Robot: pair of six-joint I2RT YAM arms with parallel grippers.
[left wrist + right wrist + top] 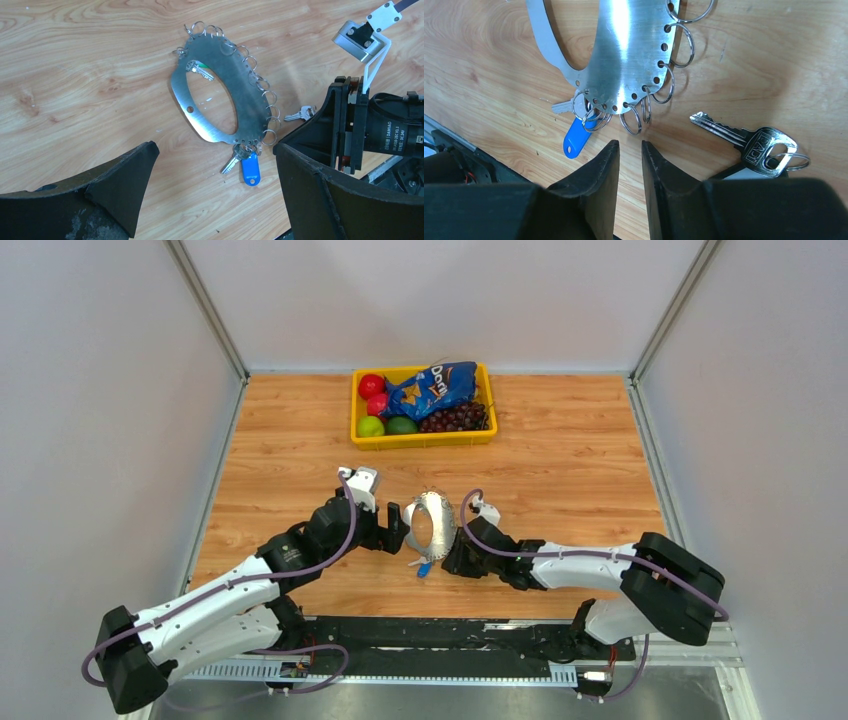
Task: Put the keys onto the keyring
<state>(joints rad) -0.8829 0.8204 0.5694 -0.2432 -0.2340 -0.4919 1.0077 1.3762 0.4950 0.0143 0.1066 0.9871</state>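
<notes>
The keyring [220, 95], a flat steel oval plate fringed with small split rings [270, 97], lies flat on the desk [75, 75] between the two arms, probably so that either one can reach its edge. Its long axis runs away from the arm bases, with the blue tag [248, 167] at its near end. One key [231, 162] hangs on a ring beside that tag, its blade pointing out from the plate toward the left arm's side. Another [200, 70] lies inside the plate's opening at the far end, apparently ringed there. The loose key [744, 140] rests just off the keyring's right edge, not touching it. Its blade aims at the edge rings, and its head, which carries its own little ring, is turned away from the plate. The right end effector [629, 145] sits at the plate's near-right rim, jaws drawn to a narrow slit and empty, with the loose key beside them rather than between them. The left end effector [215, 150] waits on the plate's left with its jaws spread wide and empty, likely ready to steady the plate.
</notes>
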